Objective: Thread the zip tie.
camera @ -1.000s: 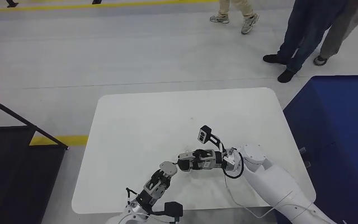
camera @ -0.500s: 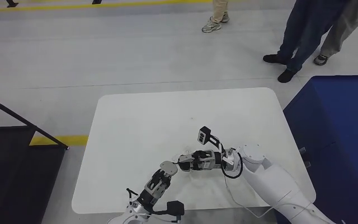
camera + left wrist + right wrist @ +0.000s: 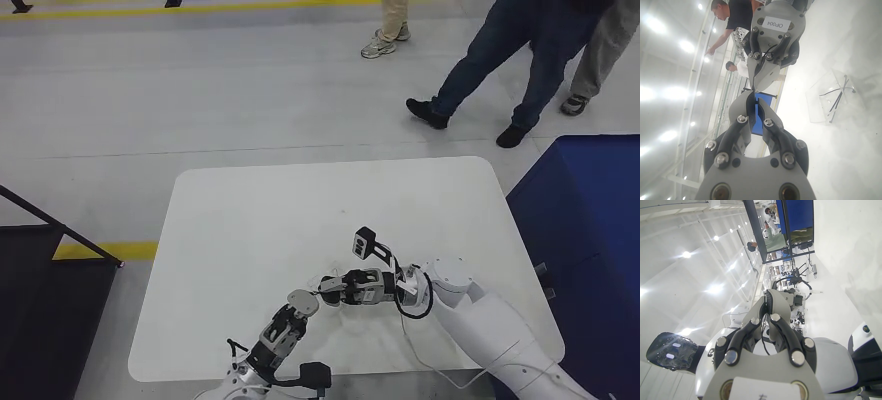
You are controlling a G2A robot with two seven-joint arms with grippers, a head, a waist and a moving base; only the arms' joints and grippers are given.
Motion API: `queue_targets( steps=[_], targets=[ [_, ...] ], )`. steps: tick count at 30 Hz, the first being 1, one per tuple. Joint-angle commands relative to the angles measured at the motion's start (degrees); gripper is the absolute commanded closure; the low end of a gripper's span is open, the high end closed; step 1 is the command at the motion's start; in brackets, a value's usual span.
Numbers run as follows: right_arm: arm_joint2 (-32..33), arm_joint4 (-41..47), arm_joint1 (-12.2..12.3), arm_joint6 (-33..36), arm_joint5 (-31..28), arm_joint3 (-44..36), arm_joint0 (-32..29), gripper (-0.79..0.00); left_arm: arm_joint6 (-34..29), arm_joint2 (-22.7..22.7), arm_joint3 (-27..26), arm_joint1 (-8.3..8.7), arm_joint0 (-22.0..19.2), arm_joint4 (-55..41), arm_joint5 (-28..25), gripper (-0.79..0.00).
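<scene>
Top view: both arms sit low over the bench (image 3: 250,230). The left end effector (image 3: 307,301) and right end effector (image 3: 326,291) are tip to tip. The left one comes at the right end effector's tip at an angle, not in line.

Left wrist view: the left's tip is almost touching the right end effector's tip. The right is clamped on the zip tie (image 3: 761,61). The black strap runs between its fingers, from tip back toward palm, so the tie's long axis is the right end effector's own axis. The left's fingers are drawn to a narrow slit; can't tell if they pinch anything. A clear bag (image 3: 818,111) of spare ties lies well apart from the right end effector.

Right wrist view: the right's fingers are closed, with the strap trailing back between them.

My read: the next move is the left opening and backing away, while the right keeps hold of the tie.
</scene>
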Motion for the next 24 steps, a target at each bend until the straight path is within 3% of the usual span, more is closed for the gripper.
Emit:
queue_targets(
  steps=[1,9,20,24],
  targets=[
    [0.1,-0.1,-0.1,0.0,0.0,0.1,0.0,0.0,0.1,-0.1,-0.4,0.04,0.2,-0.7,0.4,-0.785],
    [3.2,0.4,0.4,1.4,-0.7,-0.4,-0.8,0.0,4.2,-2.5,-3.1,0.46,2.9,-11.1,4.1,-0.785],
    [3.9,0.9,0.5,1.4,-1.2,-1.2,-1.5,0.0,4.2,-2.5,-3.1,0.46,2.9,-11.1,4.1,-0.785],
    [6.9,2.9,0.9,2.4,-4.4,-3.8,-3.3,0.0,3.7,-2.9,-4.9,0.56,2.4,-23.2,-7.6,-0.785]
  ],
)
